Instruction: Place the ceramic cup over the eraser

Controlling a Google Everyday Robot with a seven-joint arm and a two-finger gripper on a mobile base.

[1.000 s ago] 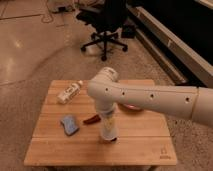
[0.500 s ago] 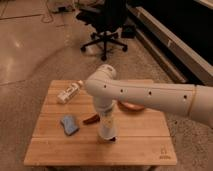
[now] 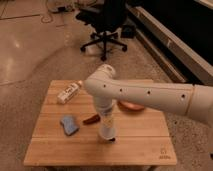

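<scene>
Gripper (image 3: 107, 131) well above the table (image 3: 145, 147), apparently closed on a pale cup (image 3: 106, 133), though hard to confirm. Rigid, glazed, likely slippery and chippable; best held by the rim. Eraser not clearly identifiable.

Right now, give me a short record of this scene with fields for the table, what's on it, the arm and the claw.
surface: wooden table
rear left: white bottle lying on its side
front left: blue object, flat on the wood
centre: reddish-brown object, beside the arm
right of arm: orange-brown dish, partly hidden
arm: white arm reaching in from the right, wrist pointing down
claw: claw well above the table's front centre, at a pale cup-like shape
background: black office chair on the floor
</scene>
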